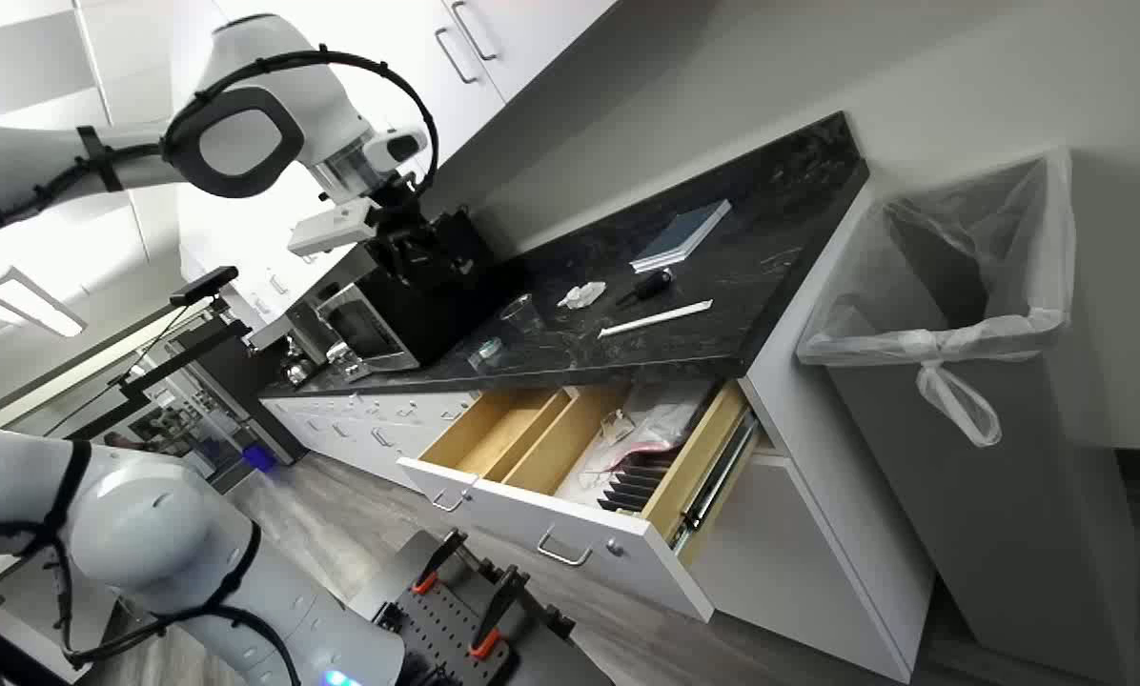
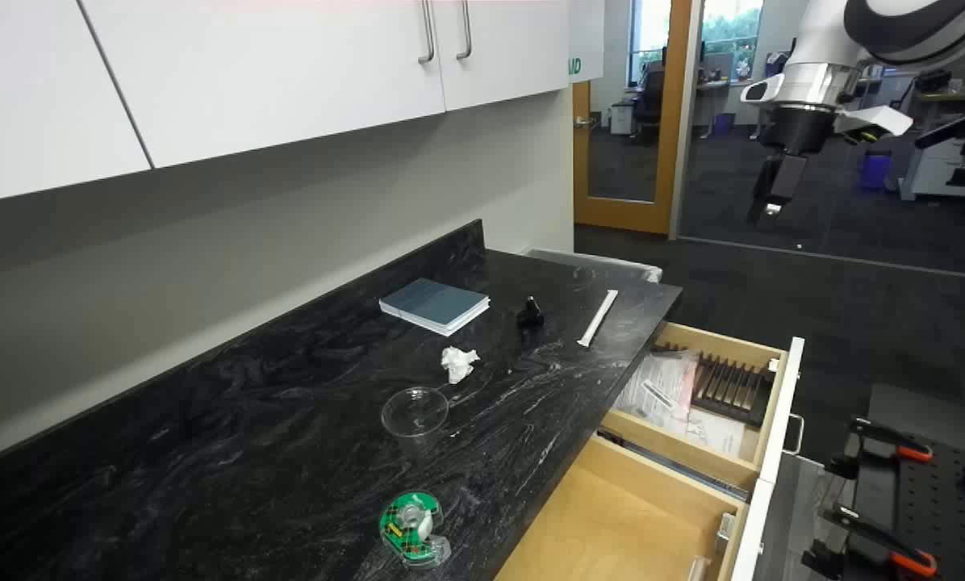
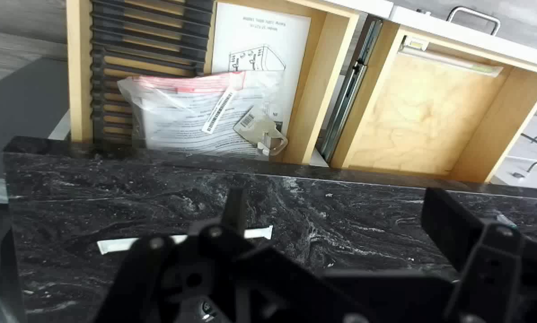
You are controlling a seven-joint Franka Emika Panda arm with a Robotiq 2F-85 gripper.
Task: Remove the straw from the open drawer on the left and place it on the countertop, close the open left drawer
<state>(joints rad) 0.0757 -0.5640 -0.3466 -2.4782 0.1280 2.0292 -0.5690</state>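
Note:
Two neighbouring drawers stand open below the black countertop (image 2: pixel 305 460). The plain drawer (image 3: pixel 430 116) has a bare wooden floor and also shows in both exterior views (image 1: pixel 498 429) (image 2: pixel 612 508). A thin, pale straw-like stick (image 3: pixel 452 62) lies along its front inside; part of it shows in an exterior view (image 2: pixel 699 568). A white paper-wrapped straw (image 2: pixel 598 319) lies on the countertop near its end, partly hidden by a finger in the wrist view (image 3: pixel 259 232). My gripper (image 3: pixel 333 206) is open with nothing between its fingers, above the countertop's front edge; it shows in both exterior views (image 1: pixel 406 257) (image 2: pixel 765 208).
The neighbouring drawer (image 1: pixel 570 538) holds papers, a plastic bag and a dark slatted rack. On the countertop are a tape dispenser (image 2: pixel 411 524), clear cup (image 2: pixel 415 413), crumpled tissue (image 2: pixel 458 363), black object (image 2: pixel 531 313), blue-grey book (image 2: pixel 434 305) and microwave (image 1: pixel 370 329). Cabinets (image 2: pixel 289 73) hang above.

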